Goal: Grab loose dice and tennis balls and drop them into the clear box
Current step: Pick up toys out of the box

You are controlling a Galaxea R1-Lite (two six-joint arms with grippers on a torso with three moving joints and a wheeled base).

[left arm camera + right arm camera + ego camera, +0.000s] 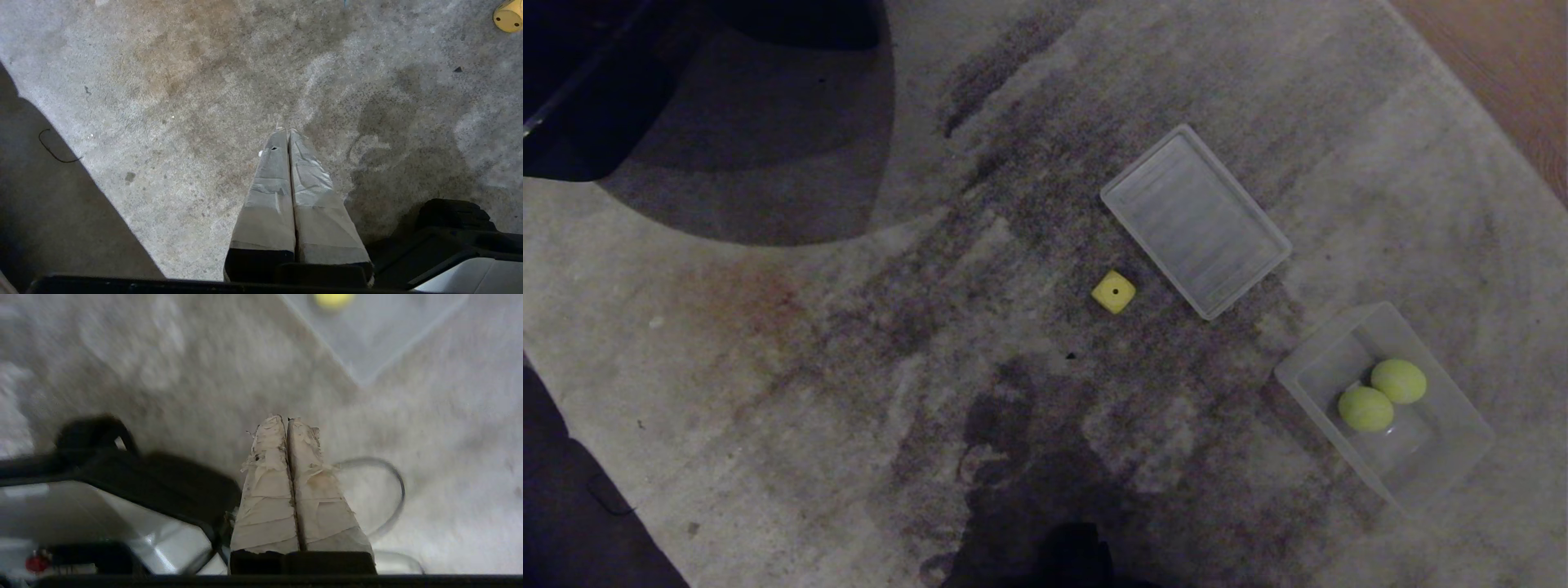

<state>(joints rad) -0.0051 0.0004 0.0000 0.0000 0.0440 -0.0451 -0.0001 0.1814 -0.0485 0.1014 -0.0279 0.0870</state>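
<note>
On the carpet (768, 408), the yellow die (1113, 291) lies loose; both grippers' fingers (288, 424) are pressed together, empty. Its rounded corners could let it roll away.

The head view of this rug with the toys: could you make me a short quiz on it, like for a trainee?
1. True or false: both tennis balls lie inside the clear box.
2. What lies loose on the rug? A) a red die B) a yellow die C) a tennis ball
3. Fill in: the flat lid lies on the rug, ____ the box.

Key:
1. True; the two balls sit side by side in the box.
2. B; the yellow die sits alone beside the lid, one pip up.
3. Apart from; it is not on the box. Both the left gripper and right gripper show fingers shut and empty.
</note>
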